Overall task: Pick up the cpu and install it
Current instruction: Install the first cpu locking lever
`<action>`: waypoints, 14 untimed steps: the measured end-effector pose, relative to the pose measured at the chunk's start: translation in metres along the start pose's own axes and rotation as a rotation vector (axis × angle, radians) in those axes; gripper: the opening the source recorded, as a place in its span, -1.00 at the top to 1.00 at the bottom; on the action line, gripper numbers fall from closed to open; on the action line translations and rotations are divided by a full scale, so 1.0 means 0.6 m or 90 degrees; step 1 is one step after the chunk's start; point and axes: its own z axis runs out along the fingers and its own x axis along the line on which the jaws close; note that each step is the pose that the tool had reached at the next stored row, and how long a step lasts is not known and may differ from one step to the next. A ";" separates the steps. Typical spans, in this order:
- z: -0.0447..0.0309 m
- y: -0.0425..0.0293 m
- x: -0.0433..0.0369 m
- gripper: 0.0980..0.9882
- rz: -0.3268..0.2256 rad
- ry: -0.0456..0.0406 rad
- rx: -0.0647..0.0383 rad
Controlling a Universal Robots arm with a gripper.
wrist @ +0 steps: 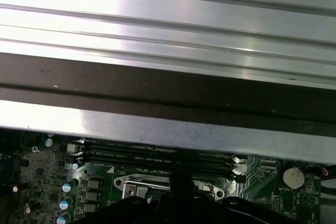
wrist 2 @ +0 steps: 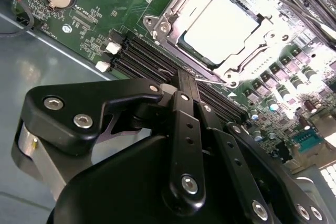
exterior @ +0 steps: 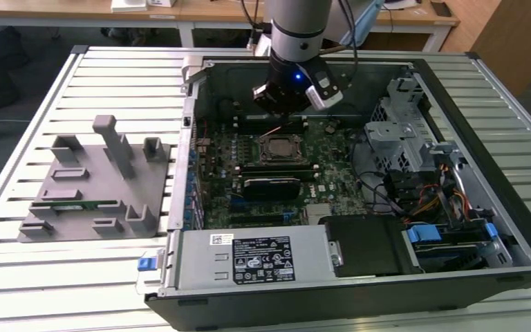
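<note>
Open computer case (exterior: 487, 138) on a slatted table (exterior: 25, 124), with the arm reaching in from above. The gripper (exterior: 295, 104) is being held over the motherboard (exterior: 330, 173), just beyond the socket on the far side in the exterior view, apart from the board.

In the second wrist view the gripper (wrist 2: 184, 80) is being shown with its fingers drawn together to a narrow tip and nothing is being carried between them. The tip is being held above the dark memory slots (wrist 2: 142, 56) just beside the socket frame (wrist 2: 157, 24).

The cpu (wrist 2: 220, 27) is being seen as a bright silvery square lying flat inside that frame. In the exterior view the cpu (exterior: 278, 148) is being shown at the middle of the board, well apart from the grey fixture plate (exterior: 81, 200) on the exterior view's left.

Step in hand, as judged: the placing of the chip is being taken as done, since it is lying in the socket and is not being gripped. Whether it is fully seated, and whether the socket is being clamped, cannot be told.

Further handling is being judged to call for a level chip, light contact only, and fingers kept clear of the slots and of the small components around the frame.
</note>
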 end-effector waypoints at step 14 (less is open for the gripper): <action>0.018 -0.003 -0.011 0.98 0.001 -0.0002 0.000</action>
